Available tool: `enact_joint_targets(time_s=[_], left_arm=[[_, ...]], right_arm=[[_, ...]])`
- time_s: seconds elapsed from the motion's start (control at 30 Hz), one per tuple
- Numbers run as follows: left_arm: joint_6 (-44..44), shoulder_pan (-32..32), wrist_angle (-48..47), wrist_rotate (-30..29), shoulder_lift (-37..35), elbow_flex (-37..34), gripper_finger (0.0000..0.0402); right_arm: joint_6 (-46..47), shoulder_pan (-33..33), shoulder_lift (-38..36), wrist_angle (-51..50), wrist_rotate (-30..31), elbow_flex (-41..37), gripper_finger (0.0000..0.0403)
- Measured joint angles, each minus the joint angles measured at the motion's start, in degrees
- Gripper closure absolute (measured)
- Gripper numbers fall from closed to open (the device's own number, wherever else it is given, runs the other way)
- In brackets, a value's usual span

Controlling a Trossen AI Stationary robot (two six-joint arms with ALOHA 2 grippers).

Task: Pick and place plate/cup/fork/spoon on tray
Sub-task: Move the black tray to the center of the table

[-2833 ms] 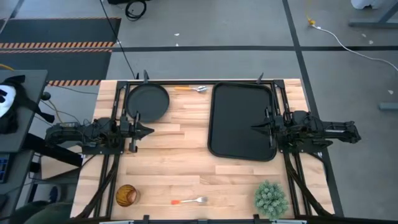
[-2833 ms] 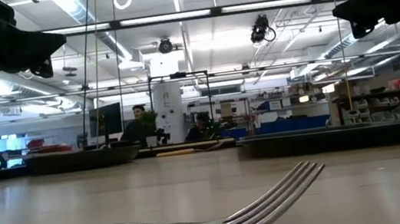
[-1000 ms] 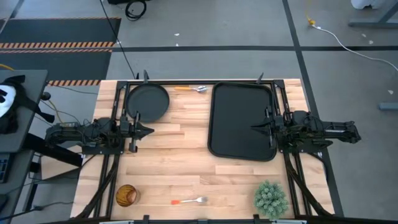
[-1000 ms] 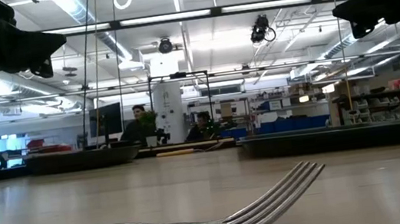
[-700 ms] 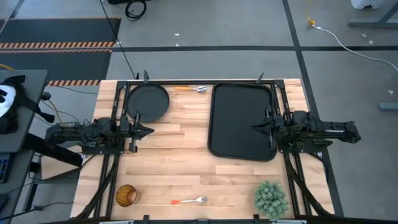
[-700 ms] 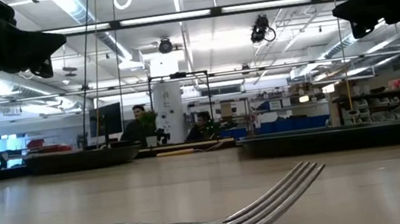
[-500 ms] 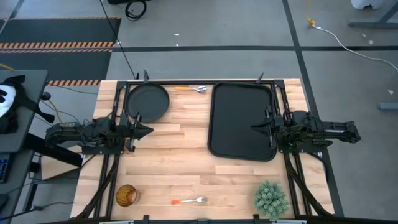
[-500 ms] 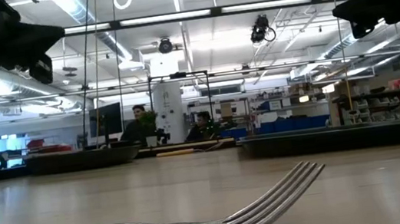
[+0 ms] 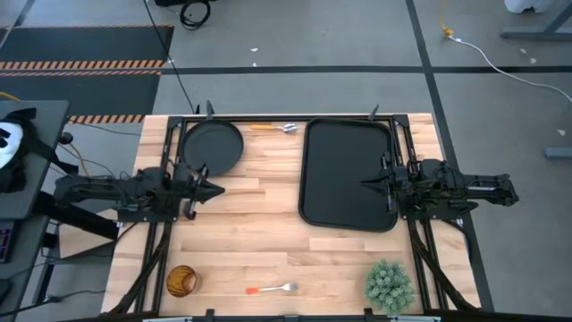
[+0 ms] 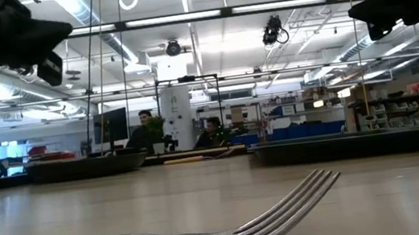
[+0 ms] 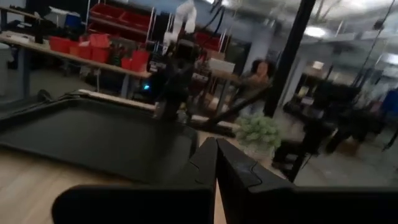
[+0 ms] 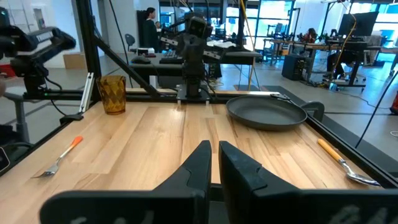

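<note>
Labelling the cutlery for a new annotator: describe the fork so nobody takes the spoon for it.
Start at the wooden table and go to its near edge, between the amber cup and the green plant. The fork lies there, tines toward the plant; the spoon lies at the far edge, beside the plate.

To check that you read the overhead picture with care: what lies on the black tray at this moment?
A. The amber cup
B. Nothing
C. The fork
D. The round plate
B: the tray is bare in the high view, while the plate, the cup and the fork all sit on the wooden table away from it.
</note>
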Motion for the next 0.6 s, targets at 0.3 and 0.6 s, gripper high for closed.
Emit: enact_joint_targets(time_s=[0.3, 0.6], left_arm=[[6.43, -0.11, 2.05, -0.06, 27.2, 14.14, 0.0388], [6.31, -0.84, 4.5, -0.1, 49.05, 21.25, 0.0388]], right_arm=[[0.0, -0.01, -0.01, -0.02, 0.0, 0.02, 0.0365], [0.01, -0.01, 0.01, 0.0, 0.0, 0.02, 0.0365]])
